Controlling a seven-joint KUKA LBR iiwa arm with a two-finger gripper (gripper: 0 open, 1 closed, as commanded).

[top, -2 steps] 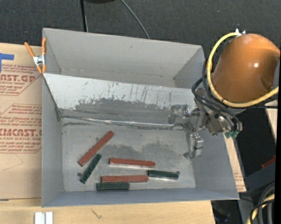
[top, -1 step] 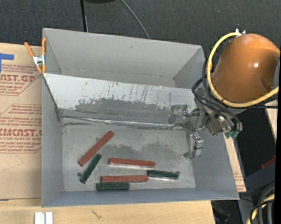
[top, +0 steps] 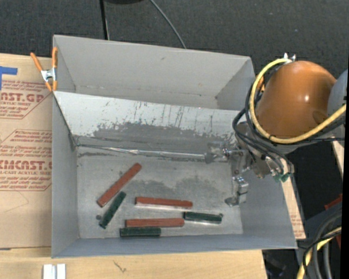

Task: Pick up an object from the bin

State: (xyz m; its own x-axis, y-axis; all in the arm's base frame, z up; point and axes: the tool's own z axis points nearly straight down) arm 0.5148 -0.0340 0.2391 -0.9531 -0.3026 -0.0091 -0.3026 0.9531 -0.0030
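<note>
My gripper (top: 235, 197) hangs low at the right side of the bin, just above its floor, under the orange dome of the wrist. Nothing shows in it. A short dark green bar (top: 203, 217) lies flat a little below and left of it. Further left, a long red-brown bar (top: 163, 203) with a pale edge lies level on the floor. Both lie apart from the gripper.
More bars lie toward the front left: a red-brown one (top: 154, 223), a dark green one (top: 140, 233) by the front wall, a slanted red-brown one (top: 119, 184) and a slanted dark green one (top: 112, 209). The bin's right wall slopes up close beside the gripper.
</note>
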